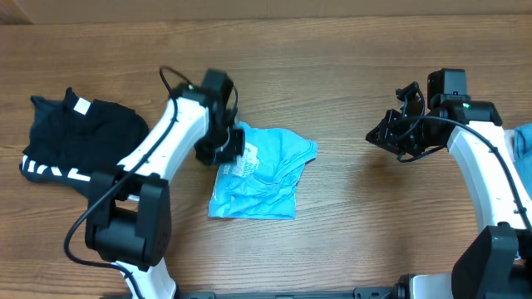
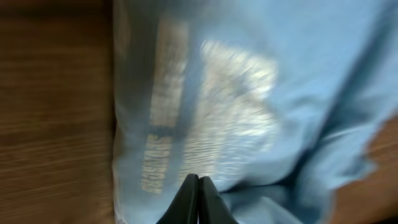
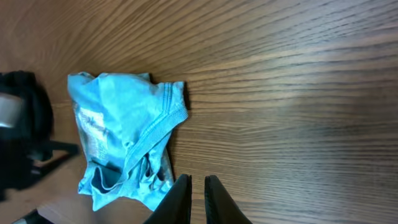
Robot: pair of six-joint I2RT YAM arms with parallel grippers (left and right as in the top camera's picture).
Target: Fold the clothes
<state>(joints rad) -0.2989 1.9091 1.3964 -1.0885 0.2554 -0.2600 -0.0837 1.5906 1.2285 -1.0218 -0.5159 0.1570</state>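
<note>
A light blue garment (image 1: 259,176) lies crumpled and partly folded in the middle of the table. It also shows in the right wrist view (image 3: 124,137) and fills the blurred left wrist view (image 2: 249,93). My left gripper (image 1: 223,146) is at the garment's upper left edge, jaws (image 2: 199,182) shut just over the cloth, with no cloth seen between them. My right gripper (image 1: 387,133) is well to the right of the garment over bare wood, its fingers (image 3: 198,182) nearly shut with a narrow gap and empty.
A black garment with white lettering (image 1: 73,139) lies heaped at the table's left. Another blue cloth (image 1: 524,143) shows at the right edge. Bare wood lies between the blue garment and the right arm.
</note>
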